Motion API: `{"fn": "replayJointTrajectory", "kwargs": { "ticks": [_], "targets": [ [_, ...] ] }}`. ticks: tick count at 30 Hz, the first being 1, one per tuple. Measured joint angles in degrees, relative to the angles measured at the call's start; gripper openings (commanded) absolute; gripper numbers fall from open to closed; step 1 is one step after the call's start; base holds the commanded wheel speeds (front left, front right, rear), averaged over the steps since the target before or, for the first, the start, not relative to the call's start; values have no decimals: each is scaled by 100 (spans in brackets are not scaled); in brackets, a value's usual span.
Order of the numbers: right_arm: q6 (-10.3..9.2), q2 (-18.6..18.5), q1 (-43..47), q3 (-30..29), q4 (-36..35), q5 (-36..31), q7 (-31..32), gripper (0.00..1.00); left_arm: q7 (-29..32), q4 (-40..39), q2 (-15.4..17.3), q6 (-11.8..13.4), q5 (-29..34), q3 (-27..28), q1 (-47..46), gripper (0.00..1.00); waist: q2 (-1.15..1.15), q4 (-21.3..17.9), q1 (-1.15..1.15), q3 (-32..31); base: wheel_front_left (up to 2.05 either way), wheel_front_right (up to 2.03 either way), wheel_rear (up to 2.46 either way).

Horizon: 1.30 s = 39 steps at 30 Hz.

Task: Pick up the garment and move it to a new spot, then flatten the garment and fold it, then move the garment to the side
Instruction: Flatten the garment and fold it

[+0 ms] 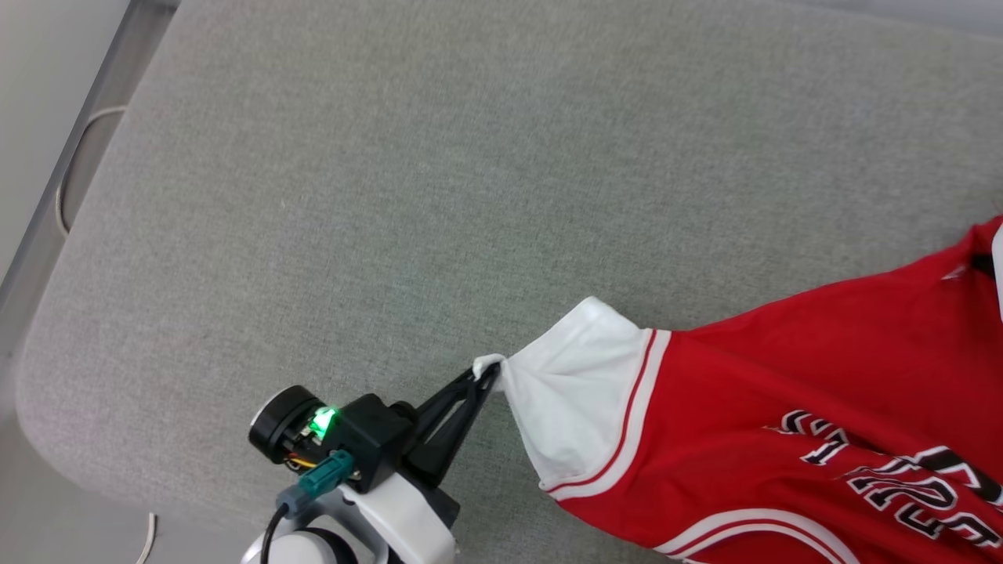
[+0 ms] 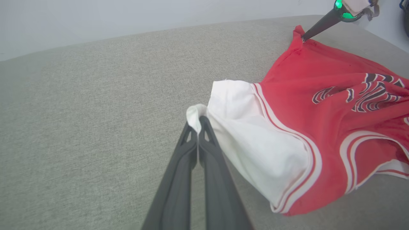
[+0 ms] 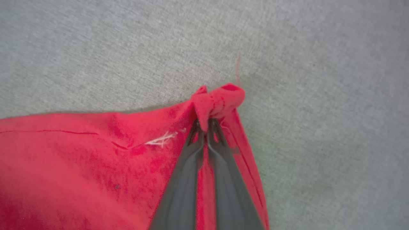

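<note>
Bare workroom, seemingly a lab or test space
Grey fabric-padded table (image 1: 392,196), plain pale wall (image 2: 96,22), loose white cable (image 1: 58,200) at nine o'clock.

The garment (image 1: 783,392) lies on the padded surface (image 1: 392,196) at the head view's lower right, its sleeve (image 1: 572,384) held in the left gripper (image 1: 487,374) at bottom centre; a cable (image 1: 64,180) lies beyond the surface's edge, upper left.

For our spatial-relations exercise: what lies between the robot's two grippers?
The garment spans it: the left gripper pinches its white sleeve, the right gripper a red corner; the left wrist view shows both.
</note>
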Motion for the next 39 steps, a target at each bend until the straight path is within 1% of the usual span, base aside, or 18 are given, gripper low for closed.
{"fn": "replayJointTrajectory", "kwargs": {
  "ticks": [4,7,11,16,18,22,23,24,28,33,37,38,39],
  "targets": [
    [1,4,-18,133,118,42,-659,0,-12,24,123,40,-46,104,61,0,0,-108,0,-285,0,0,0],
    [1,-52,-33,293,158,-12,-1281,0,-13,22,220,82,-86,201,104,0,0,-210,0,-528,0,0,0],
    [1,-92,-91,491,243,4,-1942,0,20,-12,367,229,-123,405,115,0,0,-386,-1,-860,0,0,0],
    [2,-125,-80,595,151,107,-2547,0,62,-157,493,405,-147,665,85,0,0,-652,-1,-1251,0,0,0],
    [2,-165,-70,604,38,127,-2730,0,54,-252,541,483,-151,799,15,0,0,-766,-1,-1388,0,0,0],
    [4,-212,-19,597,-307,167,-2978,0,36,-470,748,669,-159,1170,-47,0,0,-1043,-1,-1600,0,0,0],
    [4,-211,12,565,-382,196,-3029,0,36,-522,805,709,-159,1263,-77,0,0,-1113,-1,-1647,0,0,0],
    [4,-167,141,391,-637,201,-3182,0,41,-683,954,794,-169,1491,-136,0,0,-1302,-1,-1788,0,0,0],
    [5,-64,396,113,-1000,175,-3310,0,62,-926,1127,942,-174,1806,-215,0,0,-1529,-1,-1956,0,0,0],
    [5,101,820,-281,-1539,66,-3365,0,81,-1271,1327,1082,-172,2159,-323,0,0,-1754,-2,-2133,0,0,0],
    [5,356,1093,-795,-2127,-76,-3371,0,63,-1659,1470,1192,-151,2481,-584,0,0,-1904,-2,-2197,0,0,0],
    [5,356,1093,-795,-2127,-76,-3371,0,63,-1659,1470,1192,-151,2481,-584,0,0,-1904,-2,-2197,0,0,0],
    [5,492,1140,-998,-2358,-123,-3357,0,64,-1788,1517,1241,-113,2599,-730,0,0,-1932,-1,-2173,0,0,0]
  ]
}}
